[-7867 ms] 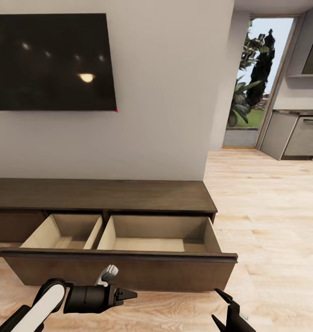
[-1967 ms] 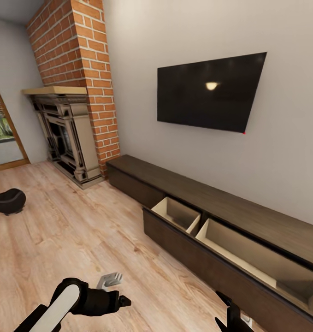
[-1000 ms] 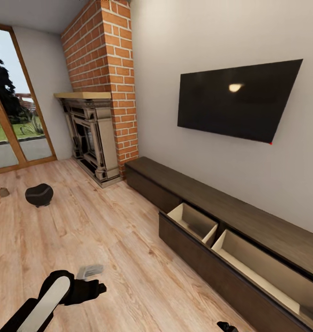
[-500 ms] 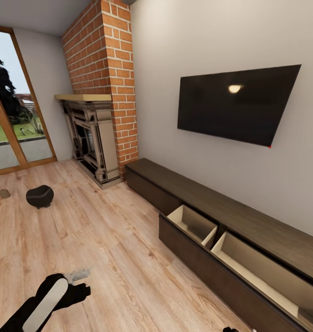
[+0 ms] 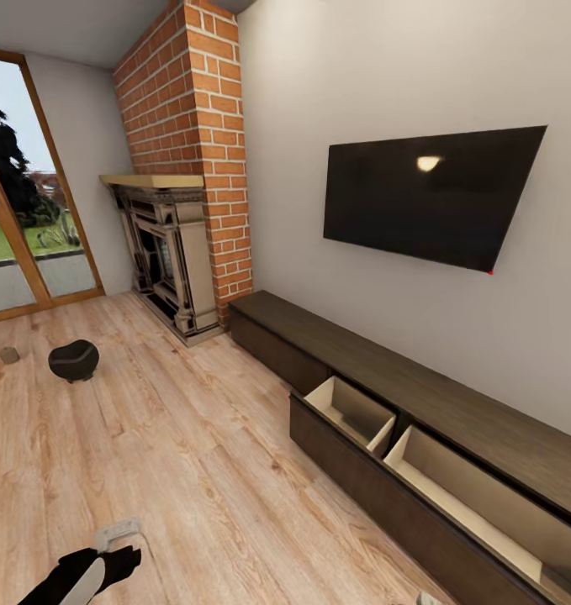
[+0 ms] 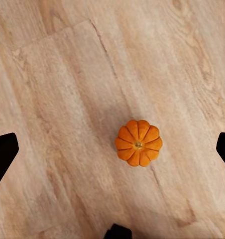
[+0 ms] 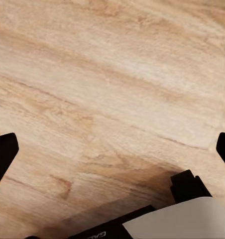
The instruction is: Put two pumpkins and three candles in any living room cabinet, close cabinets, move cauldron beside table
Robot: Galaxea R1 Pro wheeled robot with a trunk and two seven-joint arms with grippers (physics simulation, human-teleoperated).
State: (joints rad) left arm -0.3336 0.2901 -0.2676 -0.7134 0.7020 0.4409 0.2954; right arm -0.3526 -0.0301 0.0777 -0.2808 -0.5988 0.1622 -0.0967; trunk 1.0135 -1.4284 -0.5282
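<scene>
An orange ribbed pumpkin [image 6: 138, 143] lies on the wood floor, seen from straight above in the left wrist view. My left gripper [image 6: 114, 152] hangs open over it, fingertips [image 6: 3, 155] wide apart and clear of it. My right gripper [image 7: 114, 149] is open over bare floor. The black cauldron [image 5: 73, 360] sits on the floor at the far left, with a small tan candle [image 5: 9, 355] just left of it. The long dark cabinet [image 5: 352, 357] runs along the right wall, with one wide drawer [image 5: 378, 466] pulled out showing two tan compartments with nothing in them.
A brick chimney with an ornate fireplace [image 5: 163, 252] stands in the far corner. A glass door [image 5: 16, 235] is at the left, and a black TV [image 5: 428, 193] hangs above the cabinet. My left arm [image 5: 87, 576] shows at the bottom left. Open wood floor lies between me and the cauldron.
The camera has swung left from the open drawer to the fireplace side, bringing cauldron and candle into view. Over the last second my left arm has sunk toward the picture's bottom edge.
</scene>
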